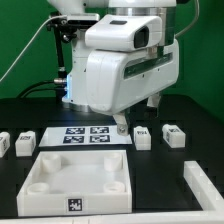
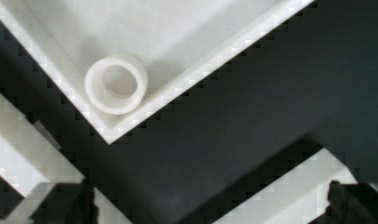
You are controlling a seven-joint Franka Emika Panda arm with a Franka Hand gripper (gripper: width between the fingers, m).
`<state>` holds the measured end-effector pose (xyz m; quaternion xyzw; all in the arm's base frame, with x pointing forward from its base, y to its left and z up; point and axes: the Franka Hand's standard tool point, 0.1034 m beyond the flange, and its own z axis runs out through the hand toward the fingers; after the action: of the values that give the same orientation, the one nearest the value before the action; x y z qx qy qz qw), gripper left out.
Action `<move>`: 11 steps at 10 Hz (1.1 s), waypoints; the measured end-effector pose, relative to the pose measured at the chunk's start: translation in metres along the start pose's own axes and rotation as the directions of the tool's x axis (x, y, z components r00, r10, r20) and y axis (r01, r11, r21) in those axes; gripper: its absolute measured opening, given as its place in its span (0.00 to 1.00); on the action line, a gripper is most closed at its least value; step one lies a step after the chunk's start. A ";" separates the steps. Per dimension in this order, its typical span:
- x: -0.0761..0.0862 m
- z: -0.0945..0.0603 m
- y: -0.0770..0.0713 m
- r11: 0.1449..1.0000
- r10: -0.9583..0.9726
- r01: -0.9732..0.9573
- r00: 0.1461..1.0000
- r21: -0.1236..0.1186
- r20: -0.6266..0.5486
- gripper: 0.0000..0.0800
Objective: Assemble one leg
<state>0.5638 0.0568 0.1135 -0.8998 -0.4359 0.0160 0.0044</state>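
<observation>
Gripper jaws wide apart, empty, above table beside square part. Recommend: centre over nearest leg, align square to its sides, grip firmly before lifting

Black table. Marker board far centre. Square part near centre. Two legs at exterior view's left, two legs at its right. White piece near right.
</observation>
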 end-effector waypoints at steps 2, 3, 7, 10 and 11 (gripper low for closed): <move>0.000 0.001 0.000 1.000 0.001 -0.001 1.000 0.001 0.001 0.81; 0.000 0.001 0.000 1.000 0.001 -0.001 1.000 0.001 0.001 0.81; 0.000 0.001 0.000 1.000 0.001 -0.001 1.000 0.001 0.001 0.81; 0.000 0.001 0.000 1.000 0.001 -0.001 1.000 0.001 0.001 0.81; 0.000 0.001 0.000 1.000 0.001 -0.001 1.000 0.001 0.001 0.81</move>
<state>0.5634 0.0566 0.1125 -0.8999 -0.4357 0.0168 0.0048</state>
